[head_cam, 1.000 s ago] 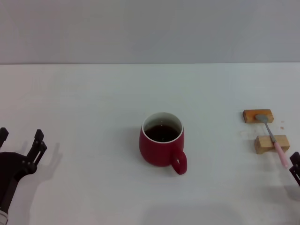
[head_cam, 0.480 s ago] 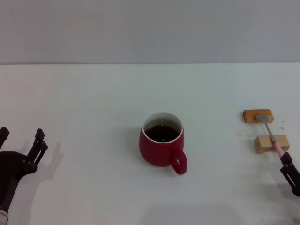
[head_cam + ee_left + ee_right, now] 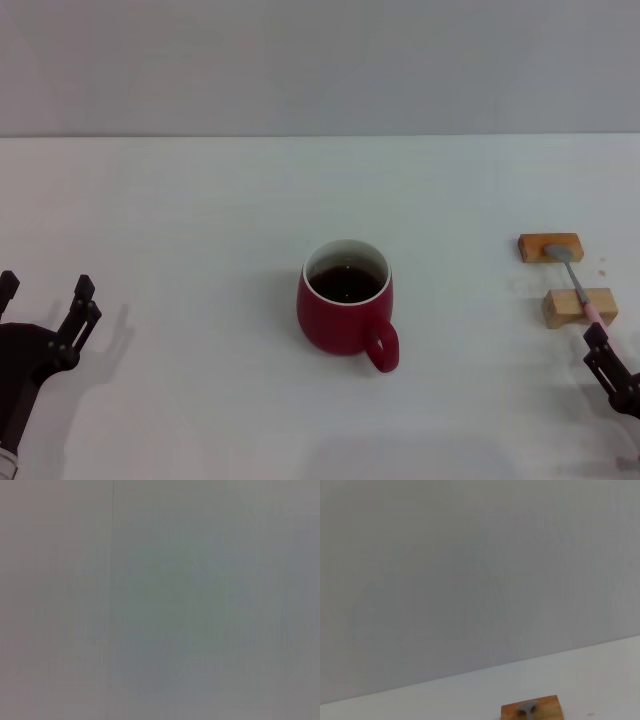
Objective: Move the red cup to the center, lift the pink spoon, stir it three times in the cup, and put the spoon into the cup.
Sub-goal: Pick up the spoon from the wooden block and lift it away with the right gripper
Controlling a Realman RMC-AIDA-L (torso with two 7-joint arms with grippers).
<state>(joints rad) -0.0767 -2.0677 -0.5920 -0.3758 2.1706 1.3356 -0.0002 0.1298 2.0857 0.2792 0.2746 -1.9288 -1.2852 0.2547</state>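
The red cup (image 3: 343,300) stands upright mid-table with dark liquid inside and its handle toward me and to the right. The pink spoon (image 3: 578,290) lies across two wooden blocks at the right, grey bowl on the far block and pink handle toward me. My right gripper (image 3: 608,365) sits at the near tip of that handle, at the view's right edge. The right wrist view shows only the spoon's bowl (image 3: 526,708) on the far block (image 3: 542,711). My left gripper (image 3: 45,297) rests open and empty at the near left.
The spoon is carried by two orange-tan wooden blocks, the far block (image 3: 550,247) and the near block (image 3: 578,306). The white table (image 3: 200,220) runs to a grey wall behind. The left wrist view shows plain grey only.
My right gripper has crept in from the right edge toward the spoon handle's near end and now covers its tip. Cup, spoon, blocks and left arm have not moved.
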